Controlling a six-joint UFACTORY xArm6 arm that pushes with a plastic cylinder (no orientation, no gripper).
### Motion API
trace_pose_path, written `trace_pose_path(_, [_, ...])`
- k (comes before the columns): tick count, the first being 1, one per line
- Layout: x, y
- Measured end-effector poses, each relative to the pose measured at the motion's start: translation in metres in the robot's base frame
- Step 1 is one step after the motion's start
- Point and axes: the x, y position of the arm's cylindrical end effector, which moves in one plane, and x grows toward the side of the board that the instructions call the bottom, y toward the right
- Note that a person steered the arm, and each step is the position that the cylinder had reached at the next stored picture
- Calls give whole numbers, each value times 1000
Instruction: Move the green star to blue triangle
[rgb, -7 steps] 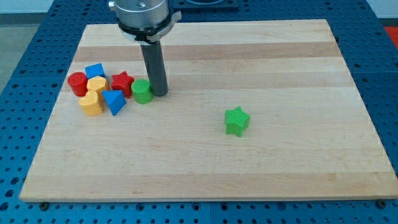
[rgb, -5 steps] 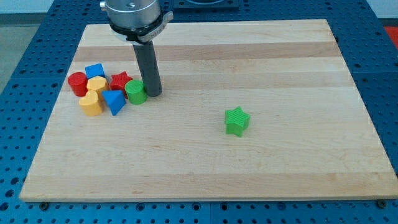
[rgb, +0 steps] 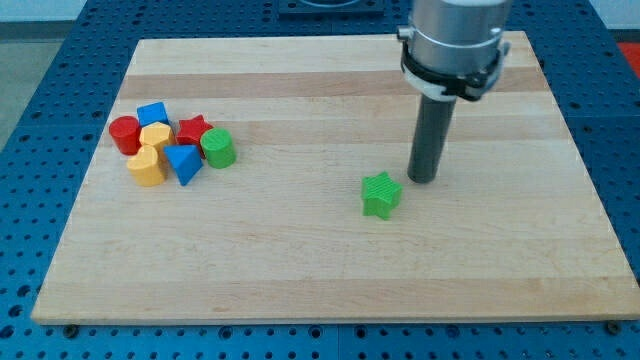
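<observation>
Since the earlier frame, my tip (rgb: 422, 179) has crossed from beside the green cylinder at the left of the picture to the right half of the board, and it now stands just above and to the right of the green star (rgb: 380, 195), close by it but with a sliver of wood showing between them. No fingers belong to this arm; it ends in a plain dark rod, so nothing spreads or pinches.

Nearest the bottom of the picture, the green star lies alone a little right of centre on the wooden board (rgb: 320, 270). Farther up and well apart at the left sits the cluster: two yellow blocks (rgb: 148, 158), the blue triangle (rgb: 184, 162), the green cylinder (rgb: 217, 147), a red star (rgb: 193, 130), a red cylinder (rgb: 125, 133) and, topmost, a blue block (rgb: 153, 113).
</observation>
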Motion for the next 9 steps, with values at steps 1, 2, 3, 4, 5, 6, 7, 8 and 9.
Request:
trace_pose_path(1, [24,-6])
trace_pose_path(2, [27,-36])
trace_pose_path(3, [27,-74])
trace_pose_path(4, [38,-97])
trace_pose_path(5, [38,-120])
trace_pose_path(6, [35,-127])
trace_pose_path(7, [19,-126])
trace_pose_path(8, [2,-126])
trace_pose_path(9, [-3,-127])
